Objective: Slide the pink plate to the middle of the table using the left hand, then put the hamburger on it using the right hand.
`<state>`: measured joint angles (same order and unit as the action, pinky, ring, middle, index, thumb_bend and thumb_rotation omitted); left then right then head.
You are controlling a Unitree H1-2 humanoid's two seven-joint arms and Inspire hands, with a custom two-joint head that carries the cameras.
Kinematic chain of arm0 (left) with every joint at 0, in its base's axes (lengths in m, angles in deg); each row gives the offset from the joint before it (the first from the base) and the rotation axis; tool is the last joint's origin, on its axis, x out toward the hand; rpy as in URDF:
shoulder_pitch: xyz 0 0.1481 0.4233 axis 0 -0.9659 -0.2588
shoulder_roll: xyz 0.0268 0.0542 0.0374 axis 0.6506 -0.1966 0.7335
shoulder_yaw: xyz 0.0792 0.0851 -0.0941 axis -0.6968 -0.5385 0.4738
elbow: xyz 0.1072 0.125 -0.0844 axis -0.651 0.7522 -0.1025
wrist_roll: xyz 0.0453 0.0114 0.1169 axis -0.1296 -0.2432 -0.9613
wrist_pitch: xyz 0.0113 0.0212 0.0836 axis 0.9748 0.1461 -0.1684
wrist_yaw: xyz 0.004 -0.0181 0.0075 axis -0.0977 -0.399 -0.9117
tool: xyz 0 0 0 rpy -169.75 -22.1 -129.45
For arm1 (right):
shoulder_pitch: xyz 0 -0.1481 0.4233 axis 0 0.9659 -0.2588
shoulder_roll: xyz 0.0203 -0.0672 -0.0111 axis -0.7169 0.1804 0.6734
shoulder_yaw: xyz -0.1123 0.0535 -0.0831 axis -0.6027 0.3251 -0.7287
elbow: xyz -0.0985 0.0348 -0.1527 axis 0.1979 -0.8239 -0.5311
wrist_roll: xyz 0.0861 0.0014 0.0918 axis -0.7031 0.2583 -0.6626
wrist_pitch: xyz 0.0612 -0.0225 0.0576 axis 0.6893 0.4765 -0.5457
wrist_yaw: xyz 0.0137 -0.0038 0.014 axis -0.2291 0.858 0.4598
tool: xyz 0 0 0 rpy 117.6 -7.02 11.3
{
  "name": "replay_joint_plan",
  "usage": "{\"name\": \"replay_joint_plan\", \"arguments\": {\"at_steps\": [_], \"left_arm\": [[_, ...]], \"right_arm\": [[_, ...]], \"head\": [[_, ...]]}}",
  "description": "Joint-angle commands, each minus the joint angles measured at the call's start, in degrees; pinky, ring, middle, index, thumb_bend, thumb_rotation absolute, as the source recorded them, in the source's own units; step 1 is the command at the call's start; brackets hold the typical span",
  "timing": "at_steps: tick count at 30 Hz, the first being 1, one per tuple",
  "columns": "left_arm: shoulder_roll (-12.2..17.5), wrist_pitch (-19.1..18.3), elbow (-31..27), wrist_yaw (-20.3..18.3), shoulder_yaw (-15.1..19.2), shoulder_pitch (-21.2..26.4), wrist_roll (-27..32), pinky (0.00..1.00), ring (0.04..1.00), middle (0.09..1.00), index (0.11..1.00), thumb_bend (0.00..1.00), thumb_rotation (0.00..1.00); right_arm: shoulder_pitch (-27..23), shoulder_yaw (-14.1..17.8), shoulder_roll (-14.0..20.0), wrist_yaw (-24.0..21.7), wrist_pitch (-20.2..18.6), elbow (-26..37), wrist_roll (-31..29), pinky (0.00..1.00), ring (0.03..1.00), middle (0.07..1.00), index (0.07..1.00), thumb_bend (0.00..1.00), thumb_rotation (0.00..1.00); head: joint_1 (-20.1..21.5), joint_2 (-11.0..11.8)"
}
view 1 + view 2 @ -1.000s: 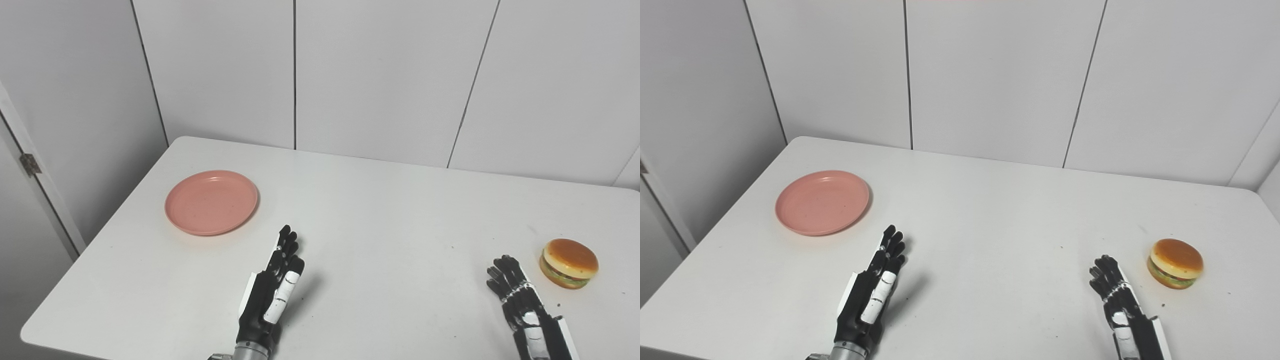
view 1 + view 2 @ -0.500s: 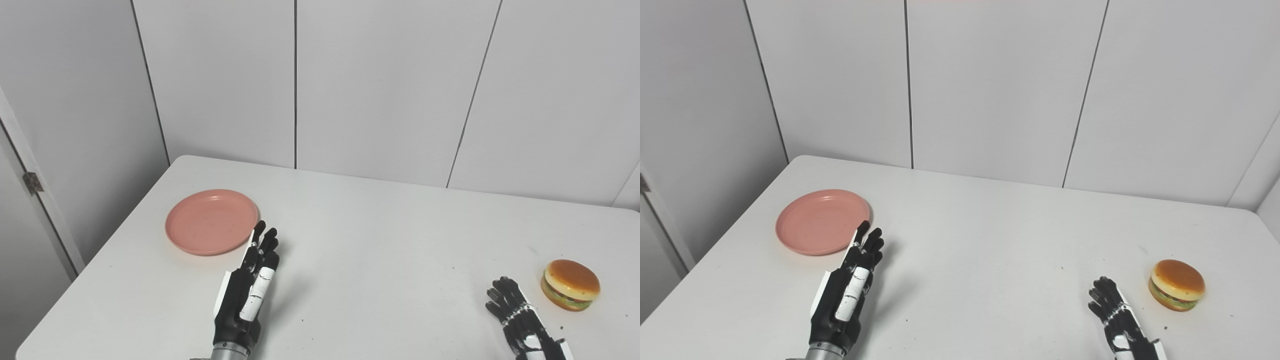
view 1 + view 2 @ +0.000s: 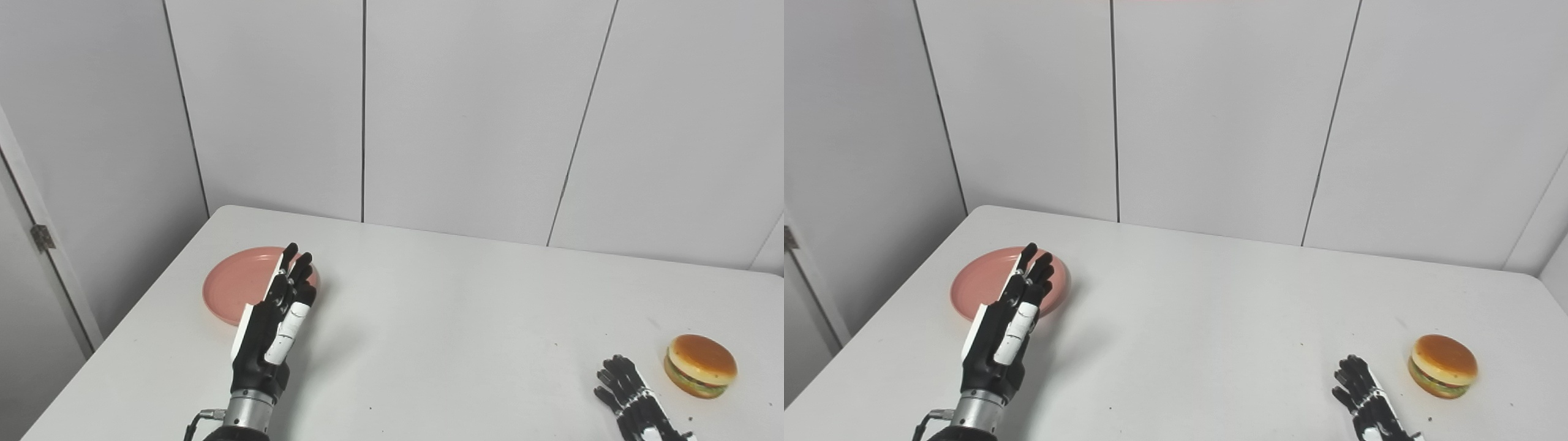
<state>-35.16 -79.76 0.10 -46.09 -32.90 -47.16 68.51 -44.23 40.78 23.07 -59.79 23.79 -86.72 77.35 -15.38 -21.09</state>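
White table (image 3: 465, 318), pink plate (image 3: 229, 288) under left robot hand (image 3: 272, 324)

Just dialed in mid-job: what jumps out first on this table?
The pink plate at the table's far left, with the left robot hand raised in front of it, fingers extended, hiding its right part. Then the hamburger at the near right edge, with the right robot hand open just left of it, not touching.
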Motion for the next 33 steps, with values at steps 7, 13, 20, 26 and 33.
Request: {"name": "replay_joint_plan", "arguments": {"at_steps": [7, 13, 20, 26, 33], "left_arm": [[5.3, 2.2, 2.1, -1.3, 3.6, 8.5, 3.1, 0.97, 0.983, 0.968, 0.976, 0.97, 0.72], [8.0, 1.1, 3.8, -1.4, 6.0, 11.7, 4.1, 1.00, 1.000, 0.989, 0.993, 0.94, 0.75], [10.4, -0.8, 5.7, -0.3, 9.1, 14.3, 4.8, 0.99, 0.998, 0.970, 0.981, 0.93, 0.74], [12.8, 0.2, 9.0, -0.8, 11.0, 16.7, 4.1, 1.00, 0.981, 0.958, 0.943, 0.92, 0.70], [17.1, 2.8, 16.6, -0.4, 11.9, 20.3, 1.7, 0.99, 0.956, 0.960, 0.952, 0.97, 0.75]], "right_arm": [[-4.1, 1.3, 2.2, 1.4, -2.9, -12.6, 1.4, 0.89, 0.918, 0.931, 0.919, 0.79, 0.91], [-4.0, 1.2, 2.3, 1.5, -3.0, -12.3, 1.7, 0.89, 0.917, 0.929, 0.918, 0.80, 0.92], [-3.9, 1.2, 2.3, 1.6, -2.7, -12.3, 2.0, 0.89, 0.913, 0.928, 0.917, 0.80, 0.92], [-3.9, 1.1, 2.2, 1.7, -2.5, -12.3, 2.3, 0.88, 0.905, 0.921, 0.913, 0.81, 0.92], [-3.9, 0.9, 2.1, 1.9, -1.9, -12.5, 3.2, 0.87, 0.894, 0.916, 0.909, 0.80, 0.93]], "head": [[0.1, -0.4], [0.2, -0.8], [0.6, -1.2], [0.8, -1.4], [1.2, -1.5]]}}
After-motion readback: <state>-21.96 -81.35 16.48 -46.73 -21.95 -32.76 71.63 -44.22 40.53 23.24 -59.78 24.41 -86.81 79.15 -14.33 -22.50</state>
